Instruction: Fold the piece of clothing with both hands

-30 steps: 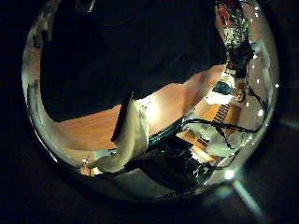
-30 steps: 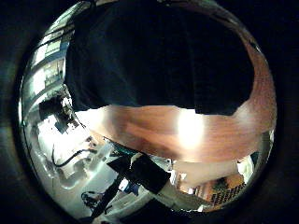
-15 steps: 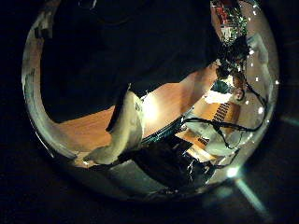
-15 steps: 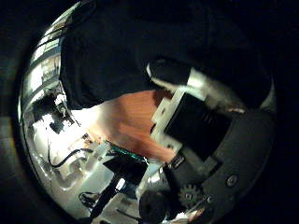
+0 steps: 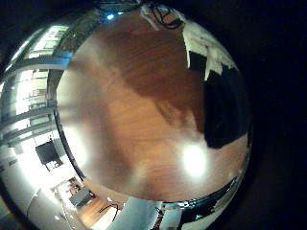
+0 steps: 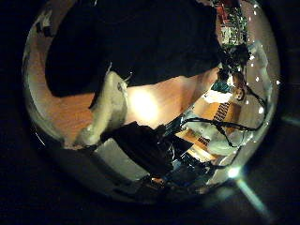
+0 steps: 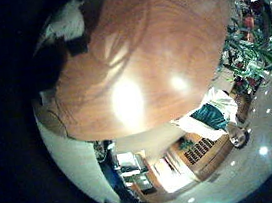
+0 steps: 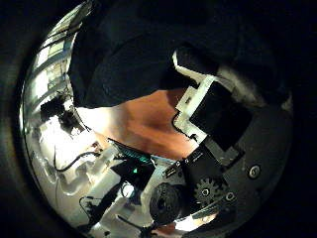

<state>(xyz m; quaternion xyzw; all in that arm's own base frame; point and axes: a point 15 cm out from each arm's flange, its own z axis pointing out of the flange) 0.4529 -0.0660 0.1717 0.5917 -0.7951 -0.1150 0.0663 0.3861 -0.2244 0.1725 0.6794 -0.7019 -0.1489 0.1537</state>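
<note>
**A:** Entry one, left little finger side palm view?

**B:** Brown wood-grain table top [image 5: 125, 115], filling most of the view. The left hand [image 5: 206, 53] shows as pale finger segments at the rim. Beside them is a dark patch, the limp dark fabric garment [image 5: 225, 105], lying on the wood. Only its edge shows. No writing can be made out.

**A:** Entry two, left thumb side palm view?

**B:** The garment is spread flat on the table and takes up a large part of the view. A pale finger [image 6: 103, 108] reaches out over the wood, its tip at the cloth's border. I cannot tell whether it is touching or pinching. The other fingers are out of sight. The room clutter beyond is too small to read.

**A:** Entry three, right little finger side palm view?

**B:** Mostly bare table. The right hand [image 7: 65, 25] shows as pale parts at the rim, next to a dark strip of the garment. Its grip cannot be told from here.

**A:** Entry four, right thumb side palm view?

**B:** The garment is close and large. A black and white finger [image 8: 213, 99] is bent in across the palm's front, its tip over the cloth near the hem. A geared part [image 8: 208, 188] of the hand sits close to the lens. Whether any cloth is caught under that finger is hidden.
</note>
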